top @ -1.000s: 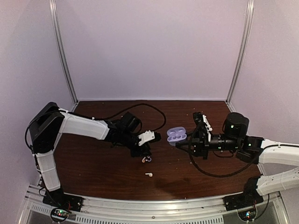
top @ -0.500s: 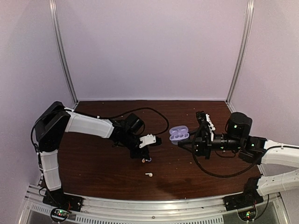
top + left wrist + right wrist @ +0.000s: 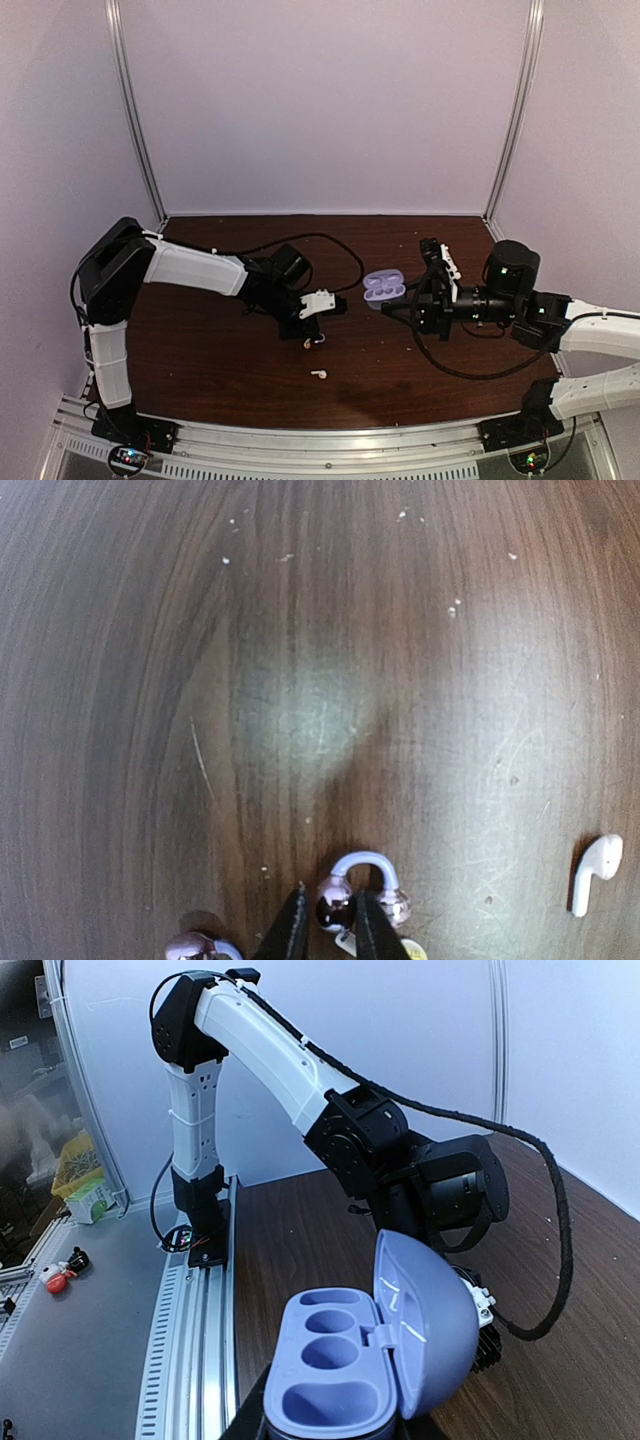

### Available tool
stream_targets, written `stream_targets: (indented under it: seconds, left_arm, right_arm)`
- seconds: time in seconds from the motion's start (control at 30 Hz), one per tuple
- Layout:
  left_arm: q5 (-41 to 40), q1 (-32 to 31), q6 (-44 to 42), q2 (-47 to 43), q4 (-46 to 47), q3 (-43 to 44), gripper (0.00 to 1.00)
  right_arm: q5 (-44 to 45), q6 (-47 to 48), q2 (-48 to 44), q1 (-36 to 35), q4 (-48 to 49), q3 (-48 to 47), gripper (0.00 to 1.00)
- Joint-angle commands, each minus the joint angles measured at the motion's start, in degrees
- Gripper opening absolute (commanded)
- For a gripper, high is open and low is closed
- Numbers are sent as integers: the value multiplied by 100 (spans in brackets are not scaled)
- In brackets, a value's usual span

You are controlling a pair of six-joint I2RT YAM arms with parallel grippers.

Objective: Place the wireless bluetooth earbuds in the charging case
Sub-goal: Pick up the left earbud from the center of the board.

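My left pincer (image 3: 328,935) is pressed in on a dark blue-purple earbud (image 3: 335,910), its two tips close against the round body while the pale ear-hook (image 3: 362,862) arches clear in front. I cannot tell whether the bud is off the counter (image 3: 300,680) or resting on it. It sits about midway between the far and near edges, a little left of the middle. A second dark earbud (image 3: 195,946) lies just beside my left tip, and a white stemmed earbud (image 3: 596,872) lies apart toward the near edge. My right pincer (image 3: 398,298) clamps the base of the lilac charging case (image 3: 335,1375), holding it above the counter right of the middle, with its lid (image 3: 425,1325) swung open. Every well I can see in the case is empty. I judge this to be the pick-up of the first bud, with nothing seated yet. Next I should raise the bud, carry it across to the open case, turn it so the body faces a well, and keep the hook from catching the rim as I press it down.
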State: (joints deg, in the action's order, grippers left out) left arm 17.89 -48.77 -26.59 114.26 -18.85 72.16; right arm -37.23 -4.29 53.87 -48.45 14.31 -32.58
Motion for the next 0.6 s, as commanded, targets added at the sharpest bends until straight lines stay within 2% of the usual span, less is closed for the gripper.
stream_targets:
  seconds: [0.0,0.1,0.33,0.57]
  left_arm:
    - [-1,-41,-80,89,-83,166,17]
    - [-11,-44,-100,93,-119,167,17]
    - [-8,-38,134,-147,85,108,7]
    - [-584,8,1052,-1047,898,-43,3]
  right_arm:
    - [109,34,-130,34,15,15,0]
    - [111,34,-138,37,-14,-1,0]
    - [241,62,-221,37,-5,32,0]
    - [685,293,-443,38,433,213,0]
